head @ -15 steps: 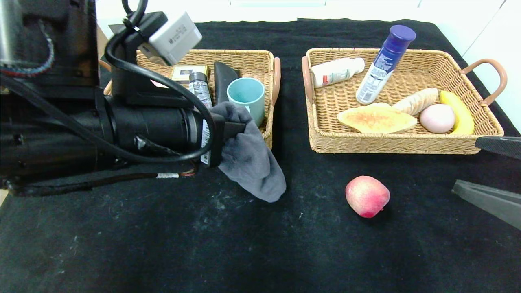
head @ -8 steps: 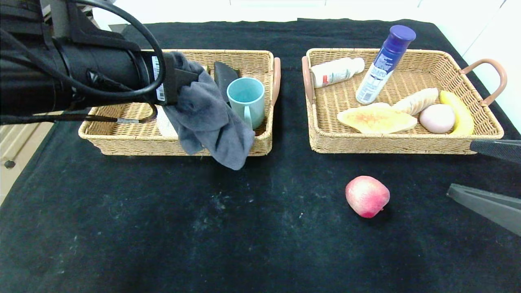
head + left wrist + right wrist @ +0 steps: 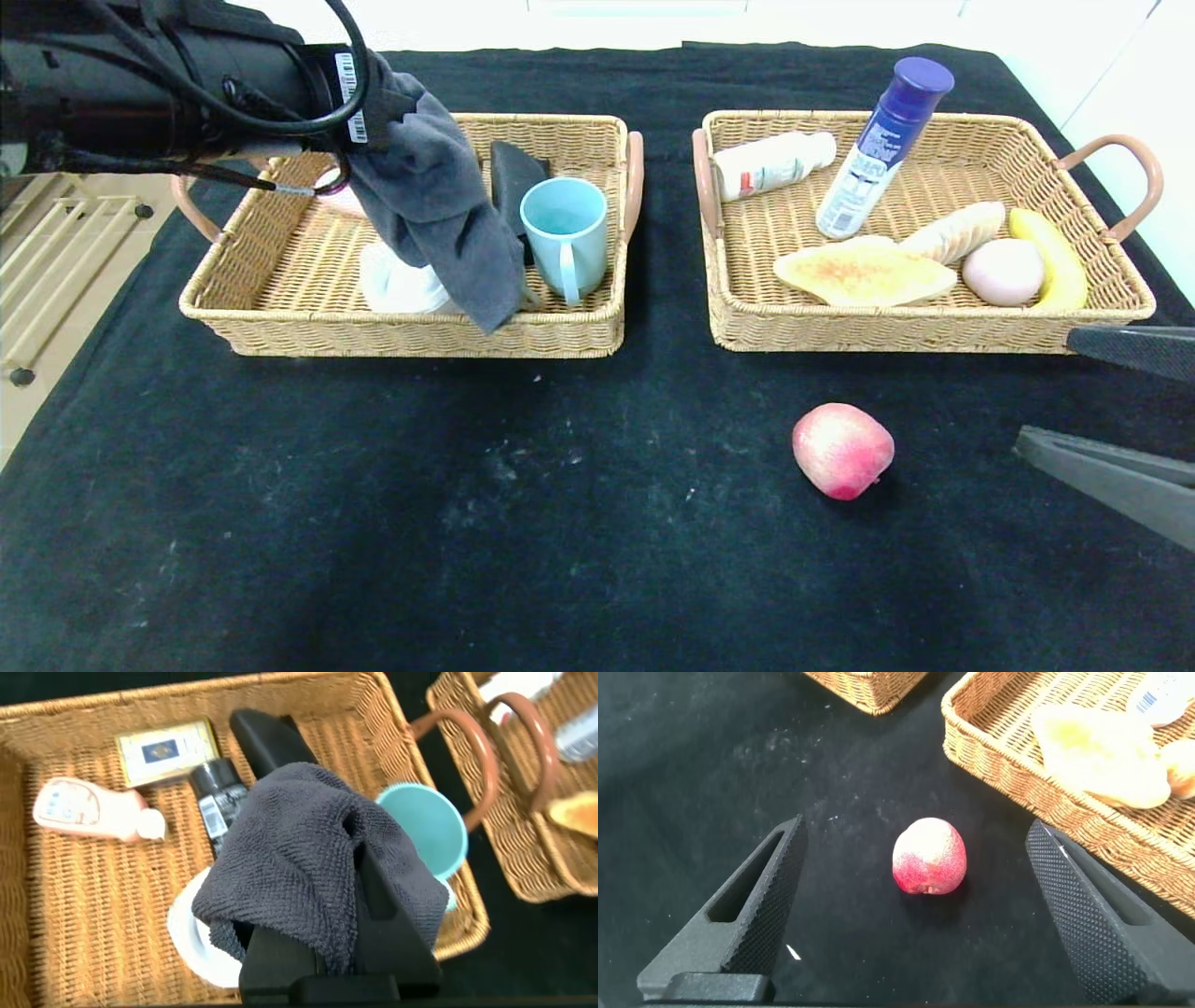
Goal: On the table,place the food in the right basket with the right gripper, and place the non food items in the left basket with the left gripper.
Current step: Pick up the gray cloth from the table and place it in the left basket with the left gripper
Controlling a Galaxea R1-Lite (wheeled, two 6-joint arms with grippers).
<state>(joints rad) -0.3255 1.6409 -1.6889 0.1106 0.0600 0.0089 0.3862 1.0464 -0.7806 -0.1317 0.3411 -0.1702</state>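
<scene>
My left gripper [image 3: 360,873] is shut on a grey cloth [image 3: 434,205] that drapes over its fingers. It hangs above the middle of the left basket [image 3: 280,327], with the cloth's lower end reaching the basket's front wall. A red-pink peach [image 3: 842,450] lies on the black table [image 3: 467,523] in front of the right basket [image 3: 934,331]. My right gripper [image 3: 1044,390] stands open at the right edge, higher than the peach [image 3: 929,856], which lies ahead between its spread fingers, apart from both. The striped croissant [image 3: 954,231] lies in the right basket.
The left basket also holds a teal mug [image 3: 565,229], a black object [image 3: 513,177], a white item [image 3: 401,285], a small box [image 3: 166,749], a pink-white bottle [image 3: 84,810] and a dark can [image 3: 217,807]. The right basket holds two bottles [image 3: 882,145], a flat toast-coloured piece [image 3: 864,273], a pale pink ball [image 3: 1002,271] and a banana [image 3: 1050,257].
My left arm has carried the grey cloth up and back from the left basket's front edge to over its middle. The right gripper has barely moved; the peach has not moved.
</scene>
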